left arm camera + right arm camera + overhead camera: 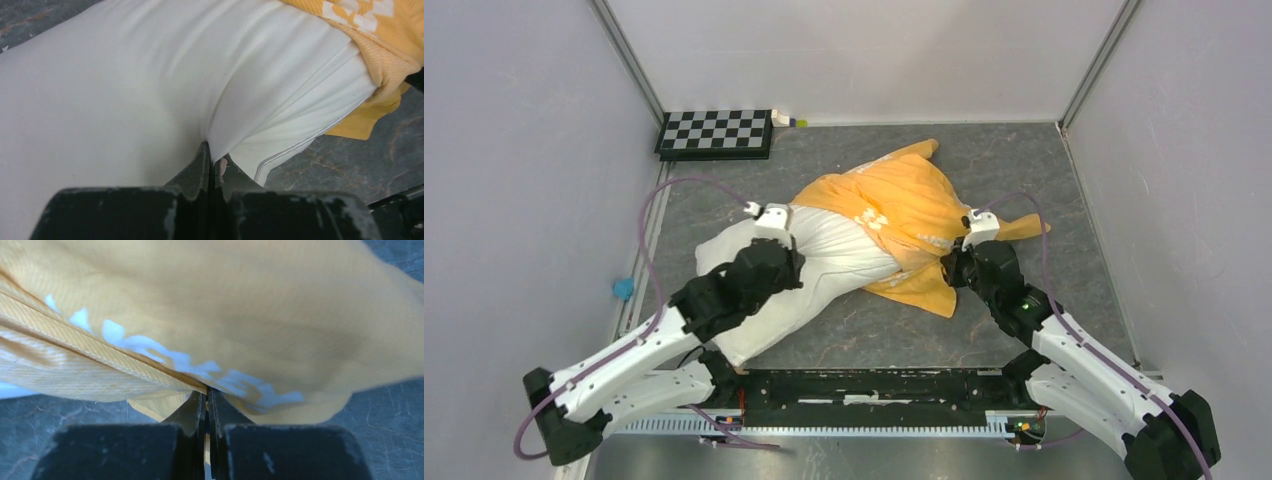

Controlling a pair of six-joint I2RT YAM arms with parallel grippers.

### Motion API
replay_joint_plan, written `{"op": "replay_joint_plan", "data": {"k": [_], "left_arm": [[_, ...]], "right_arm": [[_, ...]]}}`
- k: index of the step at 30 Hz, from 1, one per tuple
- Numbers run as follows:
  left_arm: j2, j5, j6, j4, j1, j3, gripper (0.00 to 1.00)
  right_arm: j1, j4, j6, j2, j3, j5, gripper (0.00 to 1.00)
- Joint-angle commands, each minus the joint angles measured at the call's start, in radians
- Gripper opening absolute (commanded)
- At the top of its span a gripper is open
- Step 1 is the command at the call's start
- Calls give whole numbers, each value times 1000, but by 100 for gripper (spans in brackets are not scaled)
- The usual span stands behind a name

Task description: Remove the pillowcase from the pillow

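Note:
The white pillow (824, 262) lies slantwise on the grey table, its left part bare. The pillowcase (904, 215), orange-yellow side up with white lettering, covers only its far right end. My left gripper (786, 262) is shut on a pinched fold of the pillow (125, 90); the case's edge (390, 55) shows at the upper right of the left wrist view. My right gripper (954, 268) is shut on the pillowcase hem (210, 315) at its near right side. The blue side is hidden.
A checkerboard (716, 132) lies at the back left with a small marker (789, 121) beside it. A small blue object (624, 289) sits at the table's left edge. White walls close in on three sides.

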Motion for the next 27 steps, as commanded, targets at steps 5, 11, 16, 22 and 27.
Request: {"op": "replay_joint_plan", "data": {"k": [5, 11, 16, 22, 27], "left_arm": [[-331, -146, -48, -220, 217, -25, 2], [-314, -260, -3, -333, 225, 37, 2], [-346, -341, 29, -345, 224, 68, 2], [-378, -66, 126, -206, 225, 16, 2], [-403, -26, 179, -205, 225, 9, 2]], "right_arm": [[-158, -79, 49, -99, 17, 463, 0], [-276, -150, 49, -117, 65, 499, 0], [-307, -159, 68, -183, 61, 494, 0], [-308, 10, -106, -203, 30, -91, 50], [-307, 96, -115, -161, 27, -347, 98]]}}
